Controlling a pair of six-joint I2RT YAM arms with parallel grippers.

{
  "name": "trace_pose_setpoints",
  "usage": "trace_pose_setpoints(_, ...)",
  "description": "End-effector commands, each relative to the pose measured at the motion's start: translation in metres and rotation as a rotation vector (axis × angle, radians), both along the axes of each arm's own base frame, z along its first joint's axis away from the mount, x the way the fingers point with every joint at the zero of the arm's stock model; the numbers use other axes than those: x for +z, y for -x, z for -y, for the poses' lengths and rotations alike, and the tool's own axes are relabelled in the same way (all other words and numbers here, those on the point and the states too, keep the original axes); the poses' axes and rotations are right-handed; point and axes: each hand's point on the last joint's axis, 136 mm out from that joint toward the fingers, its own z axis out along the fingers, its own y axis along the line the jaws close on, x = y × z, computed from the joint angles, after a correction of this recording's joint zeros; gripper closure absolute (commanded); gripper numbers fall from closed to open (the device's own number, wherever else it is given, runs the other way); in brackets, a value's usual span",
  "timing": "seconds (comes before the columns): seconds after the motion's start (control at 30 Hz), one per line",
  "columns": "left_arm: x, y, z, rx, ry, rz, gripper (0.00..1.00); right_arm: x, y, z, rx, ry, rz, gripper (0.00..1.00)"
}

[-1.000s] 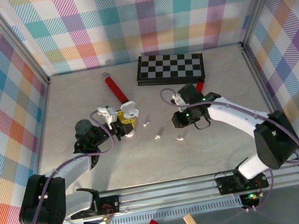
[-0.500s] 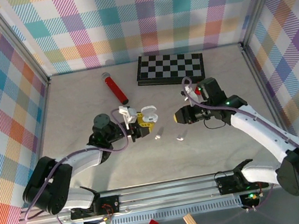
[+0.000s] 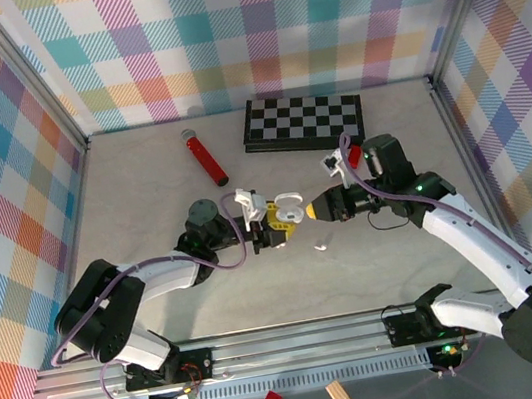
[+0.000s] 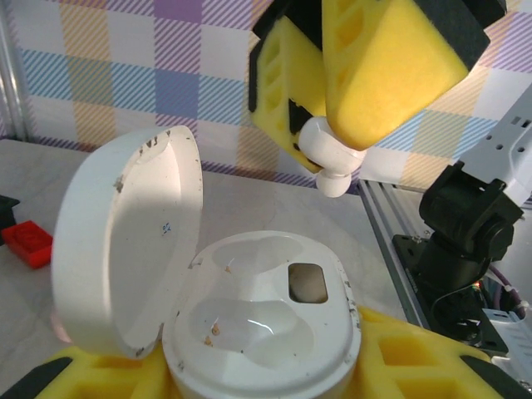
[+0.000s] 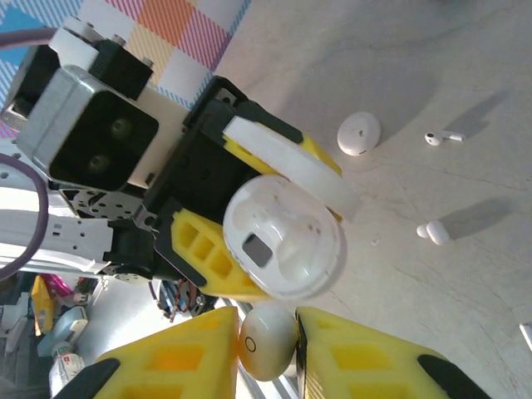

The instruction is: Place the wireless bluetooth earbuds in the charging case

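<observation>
1. While pinched above the open case (image 4: 258, 332) and not yet seated: one white earbud (image 4: 332, 160), clamped between the yellow pads (image 4: 391, 66) of the right gripper (image 5: 268, 332), jaws closed down to its width, hanging just over the case's right side, clear of it.
2. Left gripper (image 3: 274, 222): closed partway on the case base, gripping it from both sides, mid-table, just left of the right gripper; lid (image 4: 125, 241) swung back.
3. Done, judging by this: case opened and presented, one earbud picked up and brought over.
4. Left: both wells (image 4: 249, 320) bare, none filled; lowering and seating this earbud, then a second. Loose earbuds (image 5: 432, 233) lying on the table (image 3: 162, 307), near the case, apart from each other.
5. Case: hard glossy white plastic, rounded oval, smooth scooped wells dotted with dark specks, small dark rectangular patch beside one well.
6. Earbud: slick white plastic, bulbous head, short stem; probably slippery, easy to twist in the grip.
7. Pads: bright yellow, blocky, with square cut-outs. Table: pale, matte, faintly mottled.
</observation>
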Motion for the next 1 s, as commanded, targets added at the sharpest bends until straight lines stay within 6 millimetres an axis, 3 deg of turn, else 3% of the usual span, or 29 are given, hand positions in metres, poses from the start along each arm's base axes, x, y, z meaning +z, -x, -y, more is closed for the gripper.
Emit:
trace_pose_setpoints(0.0, 0.018, 0.009, 0.010, -0.049, 0.038, 0.095, 0.62, 0.025, 0.001, -0.007, 0.043, -0.070, 0.037, 0.77)
trace_pose_setpoints(0.37, 0.022, 0.023, 0.029, -0.105, 0.035, 0.111, 0.62, 0.018, 0.005, -0.005, 0.038, -0.068, 0.034, 0.77)
trace_pose_setpoints(0.97, 0.037, 0.021, 0.031, -0.089, 0.061, 0.129, 0.63, 0.002, 0.004, 0.000, 0.018, -0.019, 0.014, 0.76)
